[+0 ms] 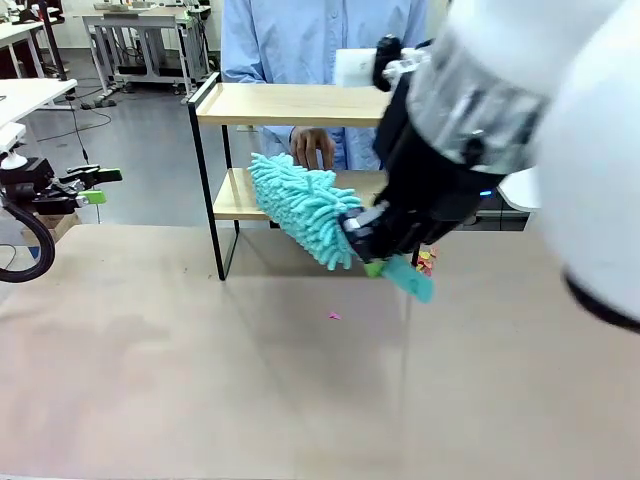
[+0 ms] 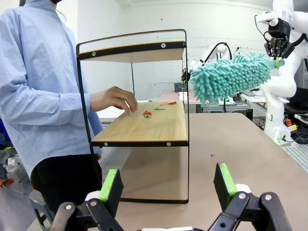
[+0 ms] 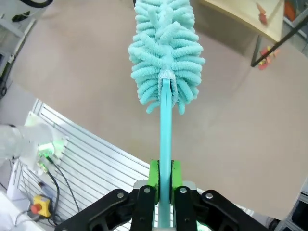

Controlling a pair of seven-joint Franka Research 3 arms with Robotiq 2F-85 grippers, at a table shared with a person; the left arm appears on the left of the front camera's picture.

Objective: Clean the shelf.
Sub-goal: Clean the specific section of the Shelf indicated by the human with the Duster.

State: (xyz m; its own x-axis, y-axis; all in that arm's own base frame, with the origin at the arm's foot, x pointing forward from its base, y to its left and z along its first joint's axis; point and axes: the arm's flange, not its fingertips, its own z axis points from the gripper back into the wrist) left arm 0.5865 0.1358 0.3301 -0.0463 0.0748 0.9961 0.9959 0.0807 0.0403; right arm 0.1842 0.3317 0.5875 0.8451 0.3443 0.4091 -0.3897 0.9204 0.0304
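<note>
**Front view.** The shelf stood on the table at upper centre of the frame. The duster overlapped its lower board in the picture. The right fingers were clamped on the duster's handle at centre right. A person's hand rested at the lower tier, just behind the fluffy head. Judged hazard: a sweep along that board could strike the hand. The left fingers sat at the left edge, spread wide and empty, well apart from the shelf.

**Left wrist view.** Scraps lay on the lower board at centre frame, near the person's hand. The duster hung at upper right, apart from the shelf and outside its black frame. Judged hazards: on entry the head could catch an upright and shove or tip the light rack. Scraps brushed off would scatter over the table.

**Right wrist view.** The right fingers pinched the thin handle at bottom centre, far from the head. Judged hazard: pressure at the head could twist the handle or slide it through the grip.
</note>
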